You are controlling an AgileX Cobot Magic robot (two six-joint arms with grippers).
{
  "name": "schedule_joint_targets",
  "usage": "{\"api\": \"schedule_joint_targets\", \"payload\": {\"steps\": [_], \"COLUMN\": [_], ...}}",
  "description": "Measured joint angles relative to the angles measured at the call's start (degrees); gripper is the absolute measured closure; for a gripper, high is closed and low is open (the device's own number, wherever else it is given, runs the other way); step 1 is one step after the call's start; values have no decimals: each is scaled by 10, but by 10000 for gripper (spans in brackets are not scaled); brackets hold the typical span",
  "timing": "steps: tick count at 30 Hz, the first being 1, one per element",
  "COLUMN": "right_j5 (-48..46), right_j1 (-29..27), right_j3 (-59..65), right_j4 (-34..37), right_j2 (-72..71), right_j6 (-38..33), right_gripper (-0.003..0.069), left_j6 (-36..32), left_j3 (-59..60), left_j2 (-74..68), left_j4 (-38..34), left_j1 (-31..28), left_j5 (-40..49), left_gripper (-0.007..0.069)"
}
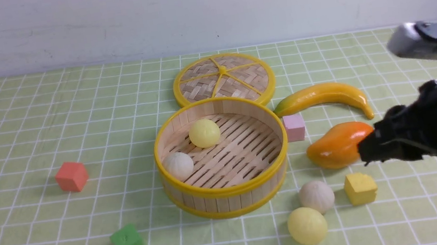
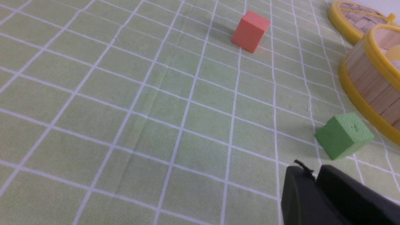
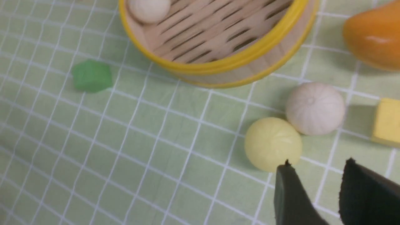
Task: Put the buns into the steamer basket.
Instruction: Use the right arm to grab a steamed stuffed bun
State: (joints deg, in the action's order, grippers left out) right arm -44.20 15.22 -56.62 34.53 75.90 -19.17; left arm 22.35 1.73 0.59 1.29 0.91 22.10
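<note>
The steamer basket (image 1: 228, 191) sits mid-table (image 1: 9, 126) and is round, with bamboo slats and yellow rims. Inside rest a pale yellow bun (image 1: 204, 133) and an off-white bun (image 1: 178, 166). Outside, by its front right, a second off-white bun (image 1: 316, 196) with a pleated top seems to touch a second yellow bun (image 1: 307, 226). The right gripper (image 3: 318, 162) hangs near them, parted and empty. The left gripper (image 2: 315, 173) holds nothing, its fingers nearly together, and I can't tell whether they are fully closed.

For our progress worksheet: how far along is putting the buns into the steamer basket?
Done: a yellow bun and a white bun sit in the steamer basket. In hand: nothing; the right claw is open, empty. Left: the other white bun and other yellow bun, on the cloth.
</note>
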Motion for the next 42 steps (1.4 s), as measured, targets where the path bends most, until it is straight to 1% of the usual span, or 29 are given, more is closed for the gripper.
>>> {"api": "schedule_joint_targets", "payload": {"steps": [1,2,3,4,6,7,9,12,16,21,26,31,33,35,38,40,42], "right_j5": [-6,-8,-18,-18,-40,-42,-66,-81,-75,-65,-64,-62,-63,-69,-83,-94,-105], "right_j1": [16,19,44,44,65,66,75,85,97,99,99,99,99,99,99,99,99], "right_j3": [-16,-19,-50,-50,-94,-97,-138,-175,-208,-227,-227,-229,-229,-229,-231,-235,-240], "right_j4": [-8,-12,-38,-38,-105,-105,-171,-218,-236,-254,-277,-278,-275,-271,-267,-267,-268], "right_j2": [16,24,57,61,112,112,164,213,264,312,338,350,353,355,355,355,355], "right_j6": [-5,-6,-7,-7,34,34,100,150,169,169,171,171,171,171,171,171,171], "right_gripper": [418,418,418,418,418,418,418,418,418,418,418,420,438,485,602,650,657], "left_j6": [0,0,0,0,0,0,0,0,0,0,0,0,0,0,0,0,0], "left_j3": [0,0,0,0,0,0,0,0,0,0,0,0,0,0,0,0,0], "left_j2": [0,0,0,0,0,0,0,0,0,0,0,0,0,0,0,0,0], "left_j4": [0,0,0,0,0,0,0,0,0,0,0,0,0,0,0,0,0], "left_j1": [0,0,0,0,0,0,0,0,0,0,0,0,0,0,0,0,0], "left_j5": [0,0,0,0,0,0,0,0,0,0,0,0,0,0,0,0,0], "left_gripper": [552,552,550,550,548,548,546,546,546,543,538,533,533,533,531,529,526]}}
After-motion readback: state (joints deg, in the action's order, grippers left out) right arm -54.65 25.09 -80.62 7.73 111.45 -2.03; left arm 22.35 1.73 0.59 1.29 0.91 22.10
